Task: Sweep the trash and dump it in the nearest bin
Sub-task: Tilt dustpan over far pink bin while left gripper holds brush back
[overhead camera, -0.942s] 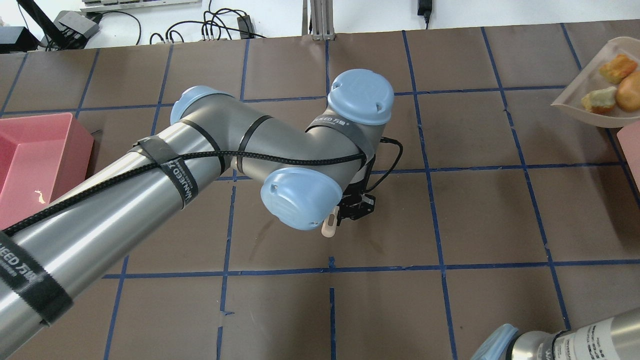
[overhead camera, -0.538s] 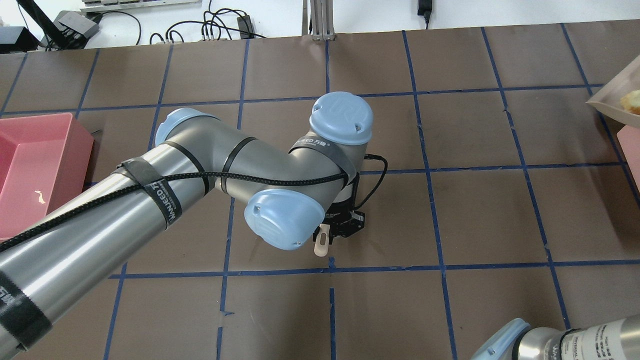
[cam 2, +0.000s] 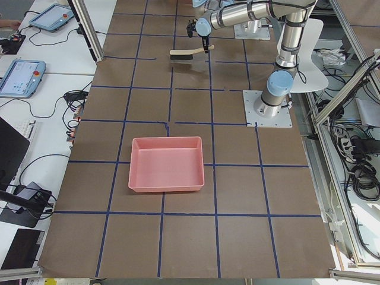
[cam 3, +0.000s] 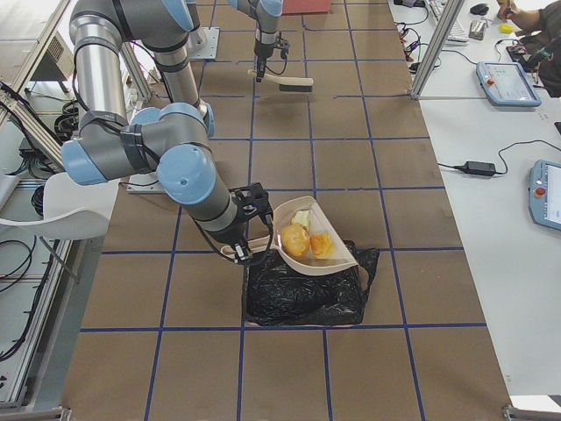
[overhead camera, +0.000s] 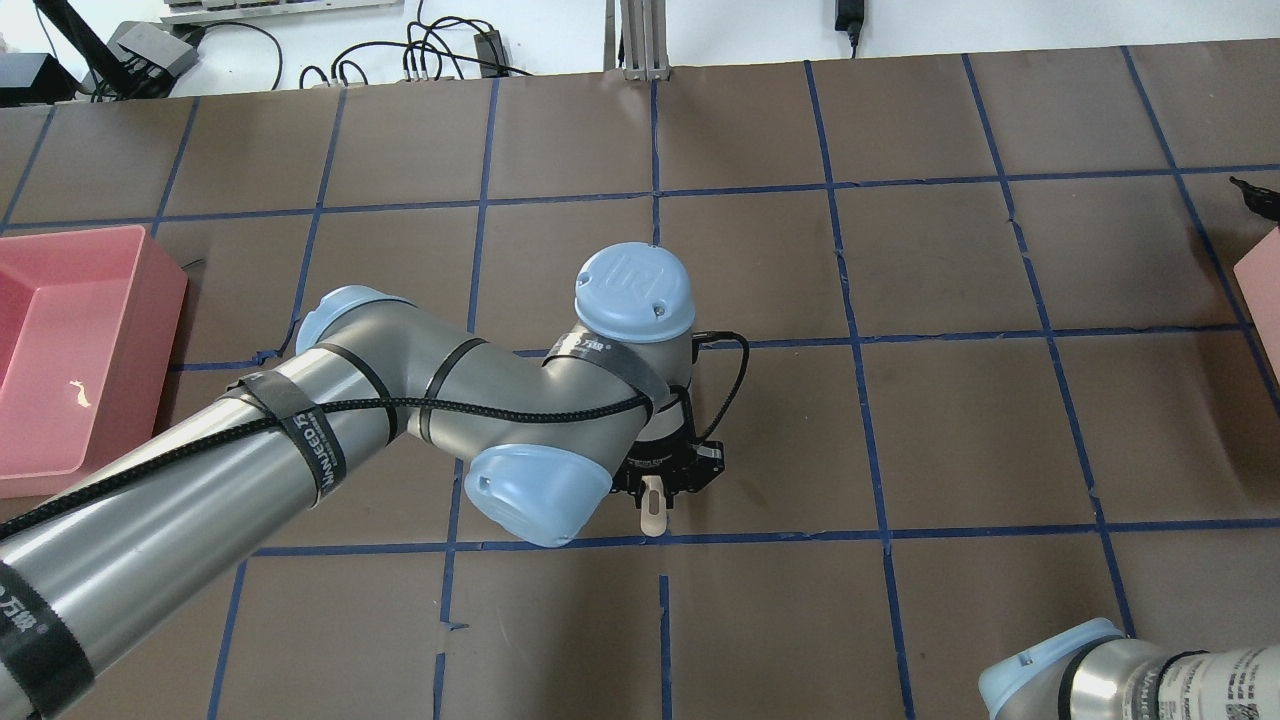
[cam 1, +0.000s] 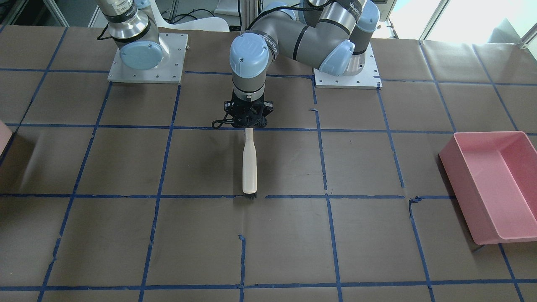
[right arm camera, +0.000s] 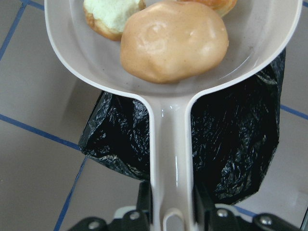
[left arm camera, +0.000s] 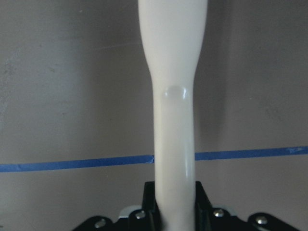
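Three lumps of trash (right arm camera: 173,41) lie in a cream dustpan (cam 3: 326,235): an orange-brown one in front, a pale green chunk (right arm camera: 113,12) and another piece behind. My right gripper (right arm camera: 171,214) is shut on the dustpan's handle and holds the pan above a black bag (cam 3: 302,296). Of the bin (overhead camera: 1262,285) only a pink corner shows at the overhead view's right edge. My left gripper (cam 1: 248,121) is shut on the handle of a cream brush (cam 1: 249,163) with black bristles, held over mid-table.
A large pink tub (cam 1: 491,184) stands on the robot's left side of the table. The brown table (overhead camera: 960,430) is ruled with blue tape. Both arm bases (cam 1: 144,63) are bolted at the robot's edge. Cables and tablets lie beyond the table.
My left arm has pulled back toward the robot with the brush. The dustpan with the trash has moved right, out of the overhead view.
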Motion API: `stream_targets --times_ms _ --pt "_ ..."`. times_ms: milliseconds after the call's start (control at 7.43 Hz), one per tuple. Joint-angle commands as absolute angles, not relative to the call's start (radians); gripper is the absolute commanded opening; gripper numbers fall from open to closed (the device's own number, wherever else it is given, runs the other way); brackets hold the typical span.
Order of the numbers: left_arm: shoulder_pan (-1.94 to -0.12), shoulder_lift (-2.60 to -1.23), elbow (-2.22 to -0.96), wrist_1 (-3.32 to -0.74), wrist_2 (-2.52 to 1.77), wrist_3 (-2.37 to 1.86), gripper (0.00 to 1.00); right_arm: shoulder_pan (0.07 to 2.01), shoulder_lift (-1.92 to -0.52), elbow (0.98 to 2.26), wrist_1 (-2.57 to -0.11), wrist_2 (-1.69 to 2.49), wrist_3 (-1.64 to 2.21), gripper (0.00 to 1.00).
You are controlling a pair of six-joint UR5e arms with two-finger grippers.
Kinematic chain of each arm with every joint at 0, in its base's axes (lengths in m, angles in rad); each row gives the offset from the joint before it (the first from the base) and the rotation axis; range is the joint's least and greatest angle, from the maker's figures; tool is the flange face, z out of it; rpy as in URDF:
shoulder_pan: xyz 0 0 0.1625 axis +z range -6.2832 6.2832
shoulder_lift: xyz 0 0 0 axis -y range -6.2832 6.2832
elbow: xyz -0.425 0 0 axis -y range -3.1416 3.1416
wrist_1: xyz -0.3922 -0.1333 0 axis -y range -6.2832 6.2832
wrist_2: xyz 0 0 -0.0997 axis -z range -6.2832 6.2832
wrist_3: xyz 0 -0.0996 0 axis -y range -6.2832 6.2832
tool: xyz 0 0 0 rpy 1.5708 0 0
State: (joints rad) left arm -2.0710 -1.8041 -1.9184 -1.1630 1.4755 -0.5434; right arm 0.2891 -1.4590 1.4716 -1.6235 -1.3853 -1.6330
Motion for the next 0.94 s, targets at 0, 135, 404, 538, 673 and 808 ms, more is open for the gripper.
stream_targets --times_ms 0,135,404,538,673,808 --pt "-2.071 -1.813 -1.922 -1.138 1.474 -0.577 0.01 0.214 -1.467 1.468 -1.597 -1.422 -1.634 0.09" --pt "-2.072 -1.822 -1.922 -1.138 1.474 -0.554 0.01 0.197 -1.457 1.468 -1.6 -1.445 -1.632 0.09" --pt "-2.077 -1.83 -1.925 -1.129 1.471 -0.548 0.01 0.196 -1.457 1.463 -1.6 -1.511 -1.612 0.09" --pt "-2.079 -1.832 -1.927 -1.129 1.471 -0.548 0.01 0.195 -1.459 1.459 -1.601 -1.535 -1.612 0.09" --pt "-2.08 -1.832 -1.93 -1.129 1.473 -0.546 0.01 0.195 -1.459 1.456 -1.603 -1.581 -1.612 0.09" --pt "-2.079 -1.833 -1.928 -1.129 1.47 -0.546 0.03 0.195 -1.456 1.438 -1.603 -1.606 -1.612 0.09"
